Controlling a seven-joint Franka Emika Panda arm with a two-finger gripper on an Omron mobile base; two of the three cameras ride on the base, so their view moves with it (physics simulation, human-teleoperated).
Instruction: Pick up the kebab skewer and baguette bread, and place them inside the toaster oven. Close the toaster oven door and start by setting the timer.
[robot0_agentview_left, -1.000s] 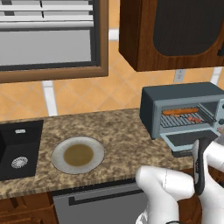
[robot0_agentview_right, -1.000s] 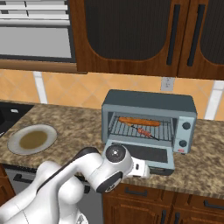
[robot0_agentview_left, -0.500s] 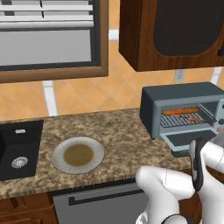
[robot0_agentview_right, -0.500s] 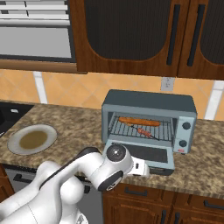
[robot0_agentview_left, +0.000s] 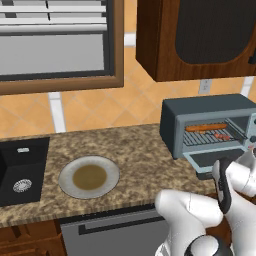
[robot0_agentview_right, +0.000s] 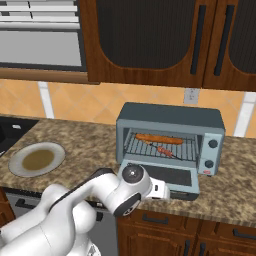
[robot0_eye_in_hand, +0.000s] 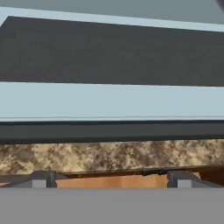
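Oven: you have the boxy blue-grey toaster oven (robot0_agentview_right: 170, 137) on the speckled granite worktop (robot0_agentview_right: 95, 145), its grey-framed glass door (robot0_agentview_right: 170, 177) dropped flat.
Rack: the orange-brown baguette loaf (robot0_agentview_right: 159, 138) lies at the back, the thin meat skewer (robot0_agentview_right: 162, 149) just in front.
Hand: your hand (robot0_eye_in_hand: 109, 178) sits low before the door's dark bar handle (robot0_eye_in_hand: 109, 130), fingers spread wide, grasping nothing.
Plate: a round grey plate (robot0_agentview_left: 89, 176) lies beside the black sink (robot0_agentview_left: 22, 170).
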